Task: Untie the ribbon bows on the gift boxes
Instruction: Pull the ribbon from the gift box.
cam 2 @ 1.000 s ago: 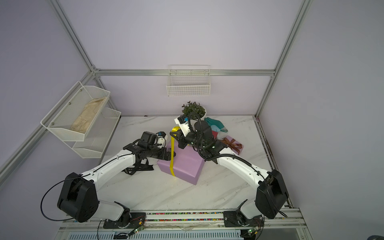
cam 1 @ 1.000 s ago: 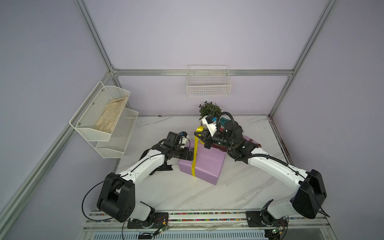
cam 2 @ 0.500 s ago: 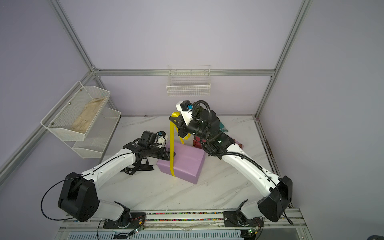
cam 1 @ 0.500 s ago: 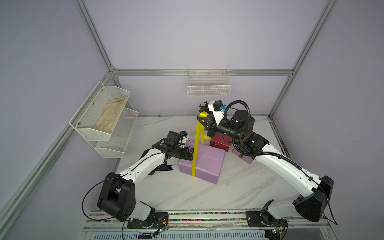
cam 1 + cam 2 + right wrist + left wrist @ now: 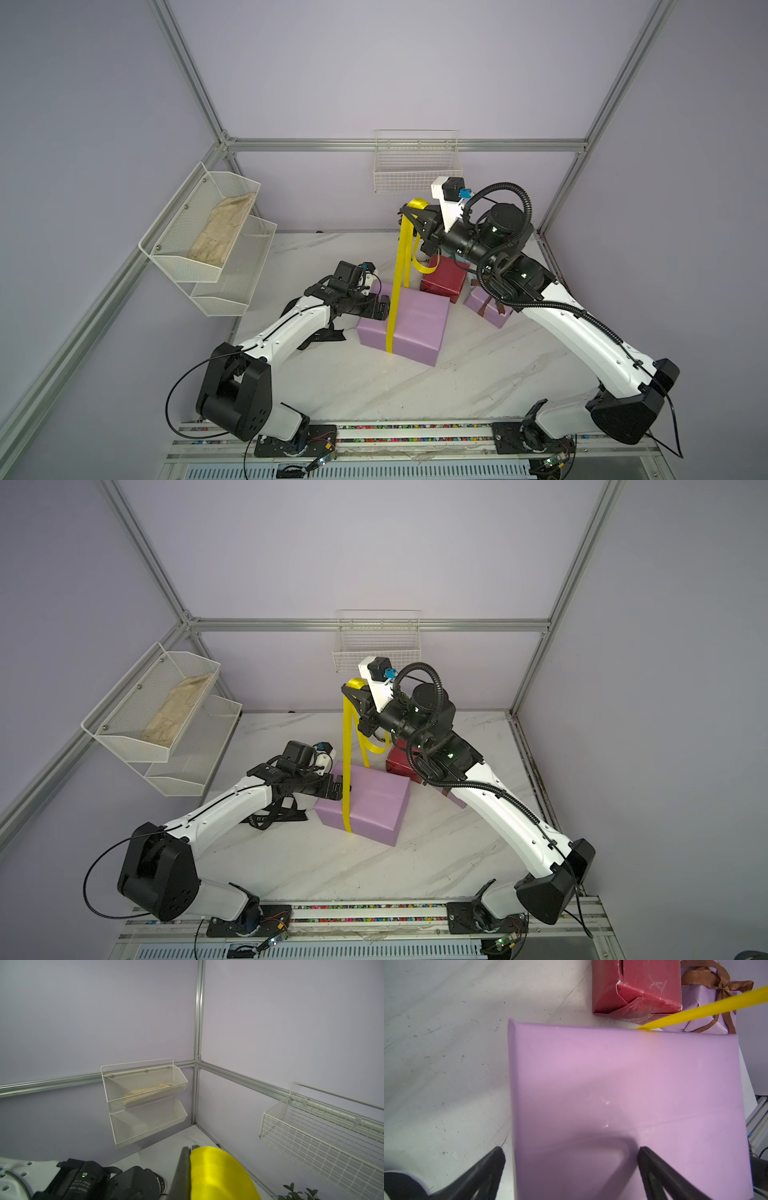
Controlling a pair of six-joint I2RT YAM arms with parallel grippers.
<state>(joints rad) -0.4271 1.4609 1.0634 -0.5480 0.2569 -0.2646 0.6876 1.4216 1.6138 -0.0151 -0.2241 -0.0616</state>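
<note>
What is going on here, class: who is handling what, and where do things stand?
The right gripper, shut on the yellow ribbon, holds it high above the large lilac box, with a strand running down its front. The left gripper is open, straddling that box's edge. The red box shows no ribbon; the brown bow on the small lilac box is tied.

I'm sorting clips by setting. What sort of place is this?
Likely a robot lab test cell: an aluminium frame encloses plain lilac walls, and two robot arms are mounted on a front rail.

Black ribbon (image 5: 270,818) white lettering, motor label (image 5: 80,1180): both illegible.
</note>
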